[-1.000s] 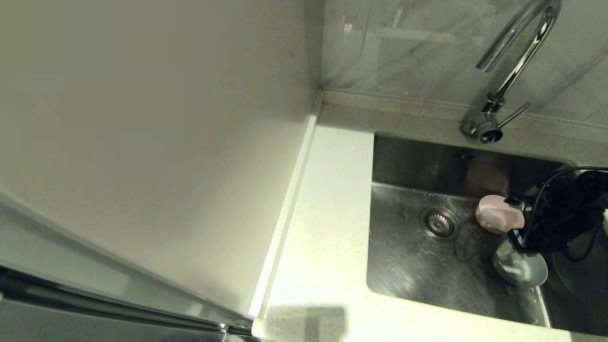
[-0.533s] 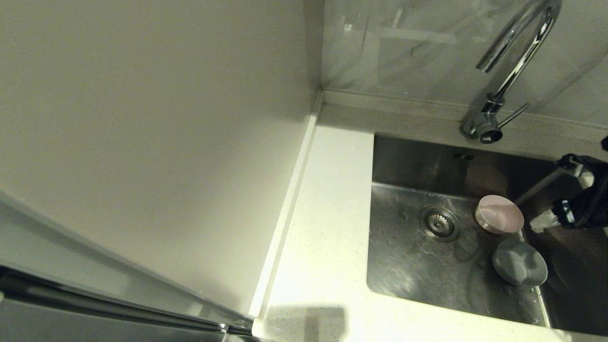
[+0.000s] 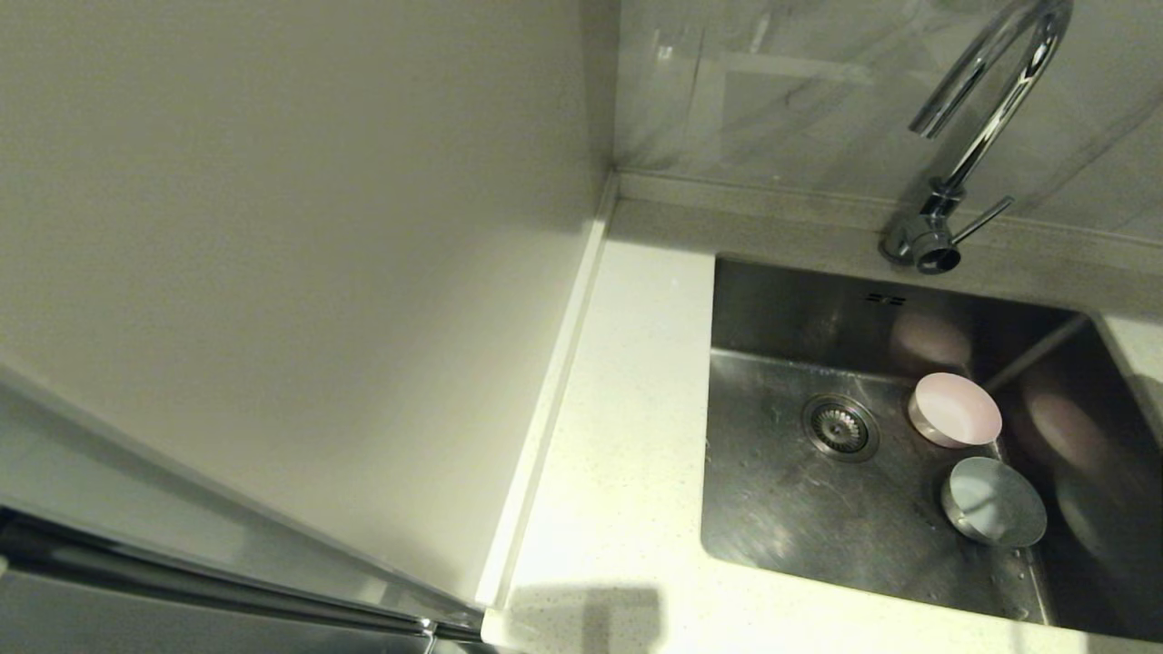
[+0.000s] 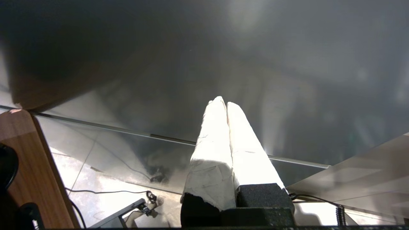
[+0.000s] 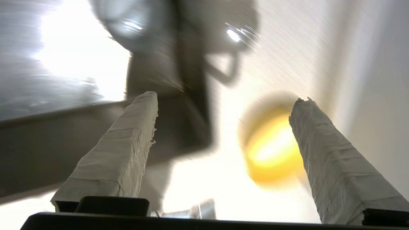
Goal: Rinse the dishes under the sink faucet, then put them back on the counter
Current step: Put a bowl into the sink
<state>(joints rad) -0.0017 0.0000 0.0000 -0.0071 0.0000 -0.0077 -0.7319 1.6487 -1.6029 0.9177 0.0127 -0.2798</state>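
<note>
sink (image 3: 781, 518) – pink bowl (image 3: 955, 410) sitting just right of drain strainer (image 3: 839, 426), grey-blue bowl (image 3: 993, 513) lying nearer front | yellow bowl (image 5: 271, 150) resting on bench (image 5: 204, 188) | right pincer (image 5: 223, 105) gaping wide, holding nothing – yellow bowl showing between its fingers | left pincer (image 4: 223, 103) sitting pressed together, parked off bench | faucet (image 3: 963, 136) standing behind sink

The sink (image 3: 800, 518) is set into the worktop (image 3: 627, 436), which runs along its left side and front edge. The faucet (image 3: 963, 154) stands on the ledge behind the sink, its spout arching over the basin. The drain strainer (image 3: 839, 427) sits in the sink floor. Just right of it lies one bowl (image 3: 955, 410); a second bowl (image 3: 994, 513) lies in front of that one, close by but apart. A third bowl (image 5: 271, 150) rests on the worktop beyond the sink's edge.
</note>
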